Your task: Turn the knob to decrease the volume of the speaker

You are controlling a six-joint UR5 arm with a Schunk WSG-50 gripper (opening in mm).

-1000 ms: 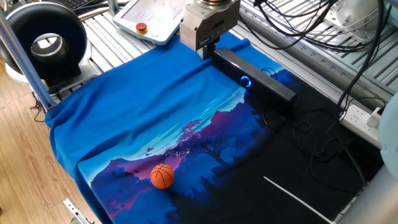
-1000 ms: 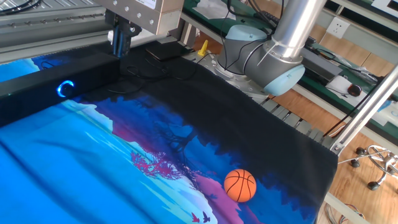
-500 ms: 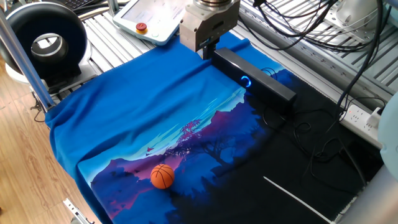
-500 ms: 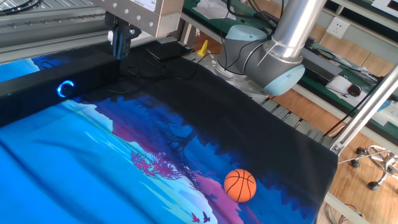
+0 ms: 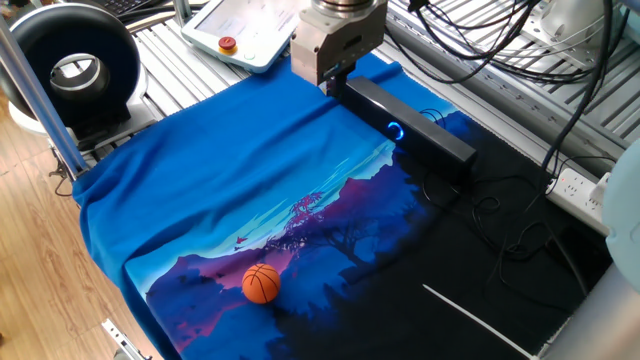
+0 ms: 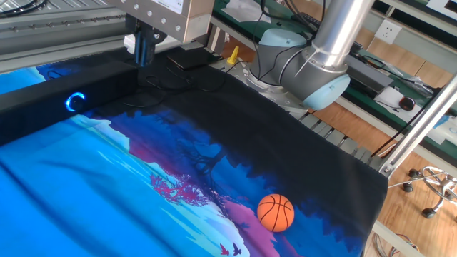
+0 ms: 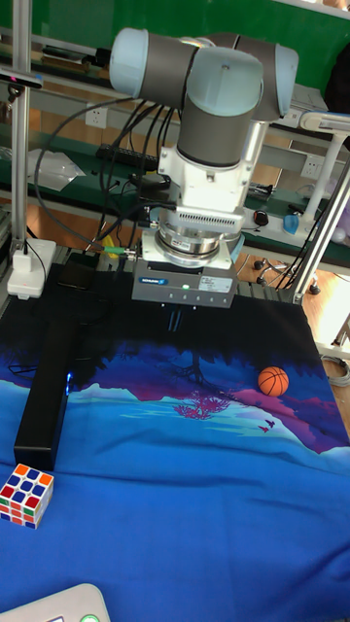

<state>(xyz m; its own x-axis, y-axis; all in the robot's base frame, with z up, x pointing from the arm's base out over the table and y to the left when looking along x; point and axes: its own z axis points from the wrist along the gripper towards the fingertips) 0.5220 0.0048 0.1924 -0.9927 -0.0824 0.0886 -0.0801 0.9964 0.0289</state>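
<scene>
The speaker [image 5: 415, 125] is a long black bar lying on the blue cloth; it also shows as the speaker [image 6: 64, 89] and the speaker [image 7: 49, 389]. Its knob [image 5: 396, 130] glows with a blue ring on the side face, seen too as the knob [image 6: 75, 101] and as a thin blue light, the knob [image 7: 70, 379]. My gripper [image 5: 336, 76] hangs above the cloth off the knob side of the bar, well apart from the knob. The gripper [image 6: 145, 51] and gripper [image 7: 176, 320] show dark fingers close together with nothing between them.
An orange ball [image 5: 261, 283] lies on the cloth near the front. A puzzle cube [image 7: 26, 494] sits past the speaker's end. A black ring-shaped device [image 5: 70, 60] and a pendant with a red button [image 5: 228, 44] stand beyond the cloth. Cables and a power strip [image 5: 585, 190] lie behind the speaker.
The gripper has shifted slightly sideways beside the speaker's long side. The speaker, ball and cloth have not moved.
</scene>
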